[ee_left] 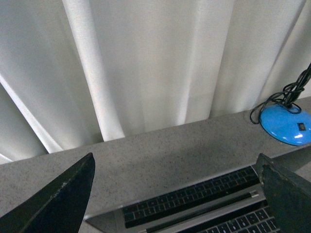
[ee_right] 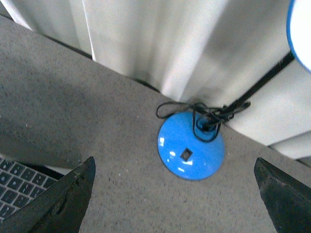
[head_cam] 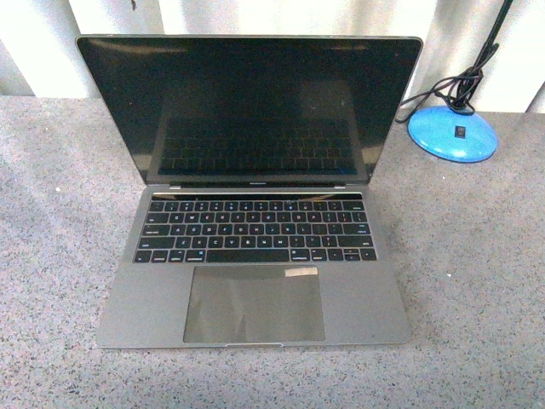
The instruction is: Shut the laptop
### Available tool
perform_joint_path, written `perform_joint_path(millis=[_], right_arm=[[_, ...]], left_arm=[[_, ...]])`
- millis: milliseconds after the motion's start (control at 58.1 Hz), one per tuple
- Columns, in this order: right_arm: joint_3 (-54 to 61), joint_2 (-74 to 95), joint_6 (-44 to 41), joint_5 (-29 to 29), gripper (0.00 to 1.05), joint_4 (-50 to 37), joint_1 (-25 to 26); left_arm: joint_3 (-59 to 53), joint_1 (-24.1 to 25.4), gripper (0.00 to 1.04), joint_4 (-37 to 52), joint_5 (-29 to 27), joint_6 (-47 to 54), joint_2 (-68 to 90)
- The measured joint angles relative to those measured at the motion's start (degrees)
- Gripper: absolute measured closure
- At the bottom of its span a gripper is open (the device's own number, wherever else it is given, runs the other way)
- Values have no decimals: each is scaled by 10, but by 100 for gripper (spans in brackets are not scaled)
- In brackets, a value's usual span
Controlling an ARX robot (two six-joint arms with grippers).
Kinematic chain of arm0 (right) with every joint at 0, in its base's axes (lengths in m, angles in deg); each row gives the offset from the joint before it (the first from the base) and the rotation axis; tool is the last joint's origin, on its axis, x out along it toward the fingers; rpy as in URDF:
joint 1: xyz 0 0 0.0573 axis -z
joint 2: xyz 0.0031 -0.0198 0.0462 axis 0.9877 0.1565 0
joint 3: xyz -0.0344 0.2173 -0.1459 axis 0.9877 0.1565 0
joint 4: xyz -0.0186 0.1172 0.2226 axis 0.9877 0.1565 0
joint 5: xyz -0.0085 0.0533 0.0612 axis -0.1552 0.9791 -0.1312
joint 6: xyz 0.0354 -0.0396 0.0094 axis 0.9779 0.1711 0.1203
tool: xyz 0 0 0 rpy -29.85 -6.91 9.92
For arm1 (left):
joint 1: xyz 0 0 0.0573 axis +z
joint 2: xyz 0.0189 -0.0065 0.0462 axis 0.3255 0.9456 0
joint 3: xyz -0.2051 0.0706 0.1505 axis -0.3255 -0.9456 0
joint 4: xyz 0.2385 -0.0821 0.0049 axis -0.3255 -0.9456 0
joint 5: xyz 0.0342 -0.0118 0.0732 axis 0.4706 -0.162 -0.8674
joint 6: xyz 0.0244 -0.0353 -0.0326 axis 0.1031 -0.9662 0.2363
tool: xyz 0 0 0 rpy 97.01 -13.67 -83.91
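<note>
The laptop [head_cam: 253, 256] stands open on the grey speckled table [head_cam: 477, 281], its black screen [head_cam: 247, 106] upright and facing me, its keyboard and trackpad towards the table's front. Neither arm shows in the front view. In the left wrist view my left gripper [ee_left: 175, 162] is open, and keyboard rows of the laptop [ee_left: 194, 204] lie between and below its dark fingers [ee_left: 58, 204]. My right gripper [ee_right: 175, 162] is open too, holding nothing, over bare table, with a corner of the laptop [ee_right: 14, 187] beside one finger.
A blue domed lamp base [head_cam: 452, 132] with a coiled black cable [head_cam: 464, 81] sits at the back right of the table, to the right of the screen; it also shows as the lamp base [ee_right: 191, 145]. White curtains [head_cam: 255, 17] hang behind the table.
</note>
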Motion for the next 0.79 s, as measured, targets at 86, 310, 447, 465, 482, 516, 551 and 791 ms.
perform_joint_path(millis=[86, 310, 447, 465, 482, 516, 551, 791], right_arm=[[-26, 16, 0, -5, 10, 6, -19], [-78, 64, 21, -17, 24, -13, -71], [-111, 86, 36, -18, 50, -10, -84], [-117, 89, 40, -17, 56, -9, -87], [-122, 91, 42, -17, 59, -8, -88], [-130, 95, 49, -17, 66, -8, -91], [-141, 101, 58, -20, 75, -8, -96], [-154, 111, 122, -20, 104, -23, -121]], left_arm=[[23, 1, 7, 8, -11, 12, 34], [79, 1, 13, 21, -30, 48, 106], [106, 1, 40, 16, -31, 63, 121], [113, 1, 45, 13, -33, 66, 125], [116, 1, 49, 11, -35, 68, 128], [124, 1, 56, 9, -36, 70, 135], [130, 0, 65, 0, -42, 71, 143], [135, -4, 101, -27, -55, 68, 161]])
